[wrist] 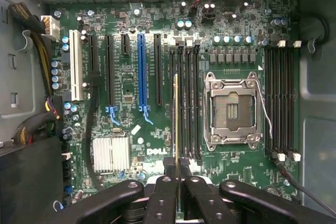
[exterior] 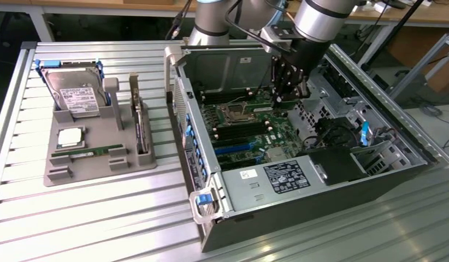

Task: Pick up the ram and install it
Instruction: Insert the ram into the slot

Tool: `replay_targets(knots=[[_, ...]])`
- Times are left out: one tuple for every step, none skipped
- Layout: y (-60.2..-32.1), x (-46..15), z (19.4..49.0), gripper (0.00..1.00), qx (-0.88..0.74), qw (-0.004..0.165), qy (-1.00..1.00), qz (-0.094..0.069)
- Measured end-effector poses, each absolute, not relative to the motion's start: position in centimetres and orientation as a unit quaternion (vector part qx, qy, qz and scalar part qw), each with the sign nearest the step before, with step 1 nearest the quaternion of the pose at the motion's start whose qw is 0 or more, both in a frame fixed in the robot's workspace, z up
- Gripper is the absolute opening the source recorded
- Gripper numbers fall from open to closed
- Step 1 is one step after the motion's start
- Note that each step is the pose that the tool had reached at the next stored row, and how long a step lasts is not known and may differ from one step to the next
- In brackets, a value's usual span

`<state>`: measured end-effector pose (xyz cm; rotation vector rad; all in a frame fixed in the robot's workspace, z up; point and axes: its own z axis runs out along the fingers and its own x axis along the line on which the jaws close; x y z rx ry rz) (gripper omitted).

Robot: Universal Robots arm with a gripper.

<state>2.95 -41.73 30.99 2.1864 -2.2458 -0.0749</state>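
My gripper [exterior: 284, 97] hangs inside the open computer case [exterior: 283, 218], just above the motherboard [exterior: 254, 131]. In the wrist view its black fingers [wrist: 163, 198] are shut on the ram [wrist: 176, 119]. The ram is seen edge-on as a thin green-gold strip that points down at the board. It stands over the bank of black memory slots [wrist: 185, 103] beside the empty processor socket [wrist: 232, 109], in line with them. Whether it touches a slot I cannot tell. A second bank of slots [wrist: 281, 98] lies on the socket's other side.
A grey holder [exterior: 100, 169] on the exterior view's left carries a hard drive [exterior: 77, 95], a square silver processor chip [exterior: 70, 136], an upright card [exterior: 141, 125] and a green stick [exterior: 86, 153]. Case walls, drive cages and cables [wrist: 37, 124] ring the board.
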Motion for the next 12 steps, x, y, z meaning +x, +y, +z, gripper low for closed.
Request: replay_targets(knots=[[-41.73, 2.95, 30.95, 0.13, 0.697, 0.003, -0.716, -0.024], [-41.73, 2.95, 30.90, 0.13, 0.697, 0.003, -0.716, -0.024], [-41.73, 2.95, 30.86, 0.13, 0.697, 0.003, -0.716, -0.024], [-41.73, 2.95, 30.82, 0.13, 0.697, 0.003, -0.716, -0.024], [-41.72, 2.95, 30.79, 0.13, 0.697, 0.003, -0.716, -0.024], [-41.72, 2.95, 30.75, 0.13, 0.697, 0.003, -0.716, -0.024], [-41.72, 2.95, 30.69, 0.13, 0.697, 0.003, -0.716, -0.024], [-41.73, 2.95, 30.65, 0.13, 0.697, 0.003, -0.716, -0.024], [-41.72, 2.95, 30.60, 0.13, 0.697, 0.003, -0.716, -0.024], [-41.72, 2.95, 30.54, 0.13, 0.697, 0.003, -0.716, -0.024], [-41.73, 2.95, 30.51, 0.13, 0.697, 0.003, -0.716, -0.024], [-41.73, 2.95, 30.44, 0.13, 0.697, 0.003, -0.716, -0.024]])
